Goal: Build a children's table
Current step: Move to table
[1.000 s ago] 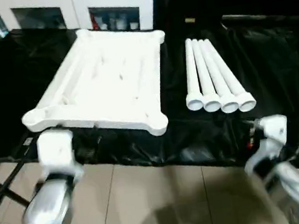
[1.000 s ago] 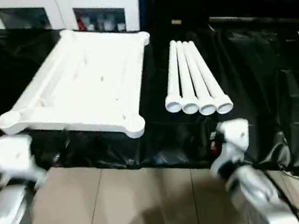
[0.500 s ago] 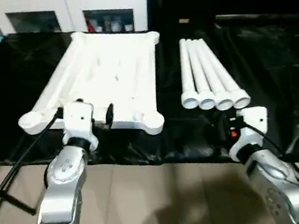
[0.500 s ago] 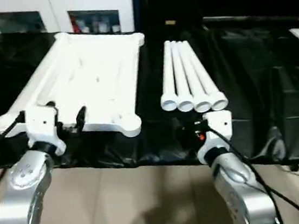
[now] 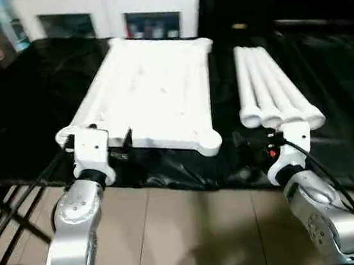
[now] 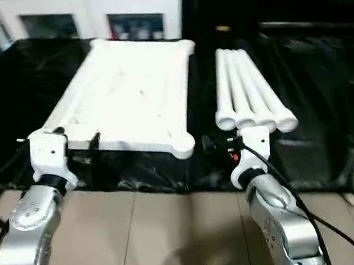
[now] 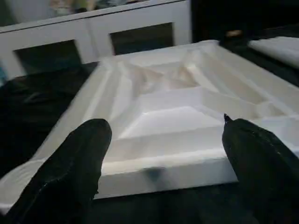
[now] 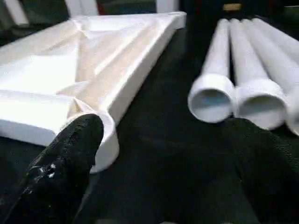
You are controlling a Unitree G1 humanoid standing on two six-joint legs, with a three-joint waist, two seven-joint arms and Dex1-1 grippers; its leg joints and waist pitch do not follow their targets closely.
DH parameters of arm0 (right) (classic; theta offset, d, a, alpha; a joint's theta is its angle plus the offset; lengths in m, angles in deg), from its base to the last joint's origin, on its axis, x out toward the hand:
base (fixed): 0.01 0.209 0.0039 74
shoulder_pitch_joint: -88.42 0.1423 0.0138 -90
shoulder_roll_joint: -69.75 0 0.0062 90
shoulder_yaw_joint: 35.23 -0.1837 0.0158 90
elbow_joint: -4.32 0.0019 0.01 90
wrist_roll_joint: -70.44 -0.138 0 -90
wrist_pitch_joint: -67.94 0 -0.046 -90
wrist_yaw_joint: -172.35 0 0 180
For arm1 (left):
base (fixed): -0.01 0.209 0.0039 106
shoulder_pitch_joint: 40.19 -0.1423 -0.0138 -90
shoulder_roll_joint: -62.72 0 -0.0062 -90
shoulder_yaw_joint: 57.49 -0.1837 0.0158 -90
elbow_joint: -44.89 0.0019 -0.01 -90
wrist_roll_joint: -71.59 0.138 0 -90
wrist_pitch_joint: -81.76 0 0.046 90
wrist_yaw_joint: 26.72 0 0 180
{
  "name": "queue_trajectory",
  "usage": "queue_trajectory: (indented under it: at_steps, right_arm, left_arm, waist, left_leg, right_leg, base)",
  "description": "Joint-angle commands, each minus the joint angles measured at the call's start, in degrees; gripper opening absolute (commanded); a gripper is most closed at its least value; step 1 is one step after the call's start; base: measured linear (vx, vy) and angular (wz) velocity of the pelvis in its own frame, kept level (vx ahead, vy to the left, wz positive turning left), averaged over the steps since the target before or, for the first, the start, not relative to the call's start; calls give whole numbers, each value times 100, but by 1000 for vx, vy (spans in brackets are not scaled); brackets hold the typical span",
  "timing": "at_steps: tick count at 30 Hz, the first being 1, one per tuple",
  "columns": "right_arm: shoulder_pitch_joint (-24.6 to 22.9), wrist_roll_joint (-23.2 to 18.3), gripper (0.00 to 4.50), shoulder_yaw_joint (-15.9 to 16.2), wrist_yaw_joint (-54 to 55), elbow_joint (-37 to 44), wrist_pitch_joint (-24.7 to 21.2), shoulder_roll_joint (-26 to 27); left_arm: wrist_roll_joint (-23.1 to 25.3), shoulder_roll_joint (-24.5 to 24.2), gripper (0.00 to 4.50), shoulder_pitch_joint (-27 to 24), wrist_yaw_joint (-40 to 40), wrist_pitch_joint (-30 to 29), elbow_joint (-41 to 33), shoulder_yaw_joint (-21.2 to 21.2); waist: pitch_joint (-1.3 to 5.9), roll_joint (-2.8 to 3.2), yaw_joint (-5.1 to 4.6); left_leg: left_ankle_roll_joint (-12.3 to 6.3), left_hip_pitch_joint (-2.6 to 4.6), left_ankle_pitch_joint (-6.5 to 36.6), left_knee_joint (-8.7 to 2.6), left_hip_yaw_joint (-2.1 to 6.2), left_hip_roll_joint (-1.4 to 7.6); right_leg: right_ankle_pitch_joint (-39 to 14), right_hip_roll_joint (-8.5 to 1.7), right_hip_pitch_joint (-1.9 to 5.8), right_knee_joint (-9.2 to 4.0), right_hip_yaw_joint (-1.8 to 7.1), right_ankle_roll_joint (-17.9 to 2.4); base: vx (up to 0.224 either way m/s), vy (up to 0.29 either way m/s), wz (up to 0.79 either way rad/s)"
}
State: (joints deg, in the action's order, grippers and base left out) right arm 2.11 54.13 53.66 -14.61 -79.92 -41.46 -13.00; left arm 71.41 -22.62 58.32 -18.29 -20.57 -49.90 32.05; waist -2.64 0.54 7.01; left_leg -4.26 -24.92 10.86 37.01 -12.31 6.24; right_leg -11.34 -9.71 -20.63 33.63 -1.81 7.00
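- The left gripper [image 7: 159, 154] hangs at the near edge of the black-draped surface [image 5: 19, 113], fingers spread wide and holding nothing, pointed at the table top's near rim.
- The right gripper [image 8: 163, 154] sits at the same near edge, fingers also spread wide and empty, between the top's near right corner socket and the leg ends.
- The table top [image 5: 152, 90] lies underside up on the surface's left half, ribs showing.
- Four legs [image 5: 272, 88] lie side by side, touching, right of the top, open ends toward the near edge.
- A white cabinet [image 5: 110, 11] with glass doors stands beyond the far edge.
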Motion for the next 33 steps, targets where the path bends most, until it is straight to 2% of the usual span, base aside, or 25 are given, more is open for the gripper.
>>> queue_trajectory:
  at_steps: [1,2,3,5,6,8,9,10,11,12,13,14,15,16,17,18,19,22,23,25,27,29,30,32,33]
  right_arm:
    - [10,-13,447,-22,-13,-44,-40,48]
    - [14,-15,447,-26,-4,-54,-46,56]
    - [11,-29,447,-28,3,-66,-67,67]
    - [8,-34,447,-19,10,-70,-41,91]
    - [10,-29,447,-10,8,-54,-33,109]
    - [13,-15,447,-5,8,-47,-44,108]
    - [21,8,447,-2,-1,-52,-48,111]
    - [22,20,447,-6,-13,-52,-51,109]
    - [24,47,447,-4,-31,-56,-53,115]
    - [26,63,447,1,-51,-56,-55,112]
    - [27,66,447,4,-73,-54,-58,104]
    - [33,46,447,17,-118,-43,-76,92]
    - [38,41,447,24,-137,-38,-91,79]
    - [48,47,447,44,-164,-39,-99,61]
    - [58,55,447,78,-217,-43,-102,35]
    - [68,96,447,136,-272,-40,-97,-10]
    - [75,124,447,174,-310,-40,-92,-41]
    - [111,200,447,296,-440,-27,-110,-110]
    - [126,236,447,335,-493,-30,-113,-132]
    - [142,240,447,399,-616,-44,-120,-165]
    - [152,271,447,472,-708,-61,-96,-200]
    - [167,249,447,476,-734,-81,-101,-195]
    - [186,256,447,511,-774,-102,-84,-209]
    - [201,277,447,535,-815,-117,-62,-216]
    - [205,257,447,513,-811,-117,-62,-199]
  left_arm:
    - [83,-65,433,59,24,71,77,20]
    - [163,-102,433,93,28,159,80,-25]
    - [248,-144,433,115,18,145,76,-70]
    - [353,-177,433,142,-25,144,89,-109]
    - [321,-148,433,155,-37,126,100,-85]
    - [271,-119,433,160,-36,107,100,-61]
    - [197,-76,433,153,-55,34,72,-16]
    - [151,-43,433,145,-74,-22,44,9]
    - [148,-44,433,129,-93,-4,23,16]
    - [123,-37,433,109,-85,21,1,24]
    - [143,-46,433,87,-89,30,-23,15]
    - [127,-44,433,48,-69,21,-72,20]
    - [144,-40,433,42,-69,-10,-90,18]
    - [171,-45,433,40,-74,-37,-101,14]
    - [195,-41,433,40,-77,-46,-103,18]
    - [206,-38,433,40,-82,-48,-101,27]
    - [207,-34,433,42,-85,-46,-98,33]
    - [139,-19,433,44,-106,-93,-125,99]
    - [141,-21,433,47,-123,-121,-139,115]
    - [126,-6,433,54,-136,-136,-145,134]
    - [125,-2,433,45,-149,-165,-169,146]
    - [109,6,433,25,-153,-190,-196,166]
    - [97,10,433,19,-158,-202,-205,192]
    - [93,9,433,27,-156,-204,-203,208]
    - [93,12,433,31,-152,-201,-209,211]
  waist:
    - [322,27,64]
    - [340,269,-179]
    - [366,301,-251]
    - [327,270,-208]
    - [347,222,-96]
    - [310,217,126]
    - [346,109,231]
    - [403,175,229]
    - [525,-57,126]
    - [363,-174,158]
    - [193,-85,235]
    - [68,-26,380]
    - [162,-20,383]
    - [161,-44,350]
    - [251,70,314]
    - [394,225,167]
    - [413,237,103]
    - [250,93,141]
    - [209,2,215]
    - [254,77,152]
    - [247,306,11]
    - [309,335,-137]
    - [187,237,-202]
    - [83,56,25]
    - [87,-24,151]
  left_leg:
    - [-291,93,1458,-465,654,717]
    - [466,489,2340,-853,501,636]
    - [1794,617,3173,-982,227,662]
    - [3166,385,3782,-1513,-22,1026]
    - [3078,401,3631,-1818,-139,1580]
    - [2210,597,3270,-1885,-263,2156]
    - [1991,491,3209,-1885,-33,2002]
    - [1968,449,3266,-1860,-141,1702]
    - [2104,360,2821,-1374,-397,1055]
    - [1017,194,878,583,429,429]
    - [681,-291,366,614,531,71]
    - [888,-387,190,641,571,-79]
    - [785,45,844,246,719,302]
    - [707,170,954,67,682,321]
    - [551,318,912,-361,807,679]
    - [100,486,1088,-695,1259,1425]
    - [-120,493,982,-748,1304,1529]
    - [316,315,1208,-542,760,773]
    - [227,23,851,-500,844,513]
    - [62,-21,348,-375,884,481]
    - [-32,49,950,-811,1300,576]
    - [-212,440,1450,-908,1657,724]
    - [150,592,2726,-820,1511,885]
    - [880,495,3352,-653,1089,610]
    - [577,374,1995,-395,840,546]
  right_leg:
    - [-2384,-809,226,-713,346,-1039]
    - [-2323,211,-133,-305,-41,-767]
    - [-1410,535,-358,43,-144,-608]
    - [-368,665,-255,429,-374,-866]
    - [-378,603,-176,760,-533,-944]
    - [-766,454,-270,989,-482,-762]
    - [-947,426,-103,969,-438,-763]
    - [-1067,418,32,775,-383,-866]
    - [-1745,27,228,398,-178,-1368]
    - [-3187,-1172,-75,-576,166,-1400]
    - [-3223,-626,396,-524,46,-939]
    - [-2848,-297,464,-579,-205,-18]
    - [-2597,-434,346,-506,-127,-138]
    - [-2547,-266,388,-522,-299,-179]
    - [-1972,-40,462,-506,-397,-234]
    - [-776,-81,350,4,-302,-414]
    - [-293,-150,308,200,-223,-542]
    - [-228,-341,317,-193,48,-1159]
    - [-1068,-448,615,-335,-357,-1001]
    - [-1425,-500,701,-495,-647,-884]
    - [-1249,55,687,-161,-874,-1102]
    - [-1191,350,408,173,-666,-1232]
    - [-1236,156,187,67,-205,-1565]
    - [-2759,-408,334,-488,120,-1805]
    - [-3943,-575,628,-731,181,-1574]
  base:
    - [-31,209,-30]
    - [-31,209,-30]
    - [-66,178,-27]
    - [-111,118,-36]
    - [-123,15,-39]
    - [-118,-90,-27]
    - [-135,-124,-22]
    - [-165,-77,-16]
    - [-165,-77,-16]
    - [-70,-94,-13]
    - [25,-121,-34]
    - [25,-121,-34]
    - [-64,-61,-27]
    - [-113,-26,-6]
    - [-113,-26,-6]
    - [-82,-9,-8]
    - [-66,-39,-13]
    - [-64,-37,-2]
    - [-70,-17,8]
    - [-46,11,32]
    - [-18,22,44]
    - [39,21,49]
    - [53,3,53]
    - [20,-19,37]
    - [51,-22,6]
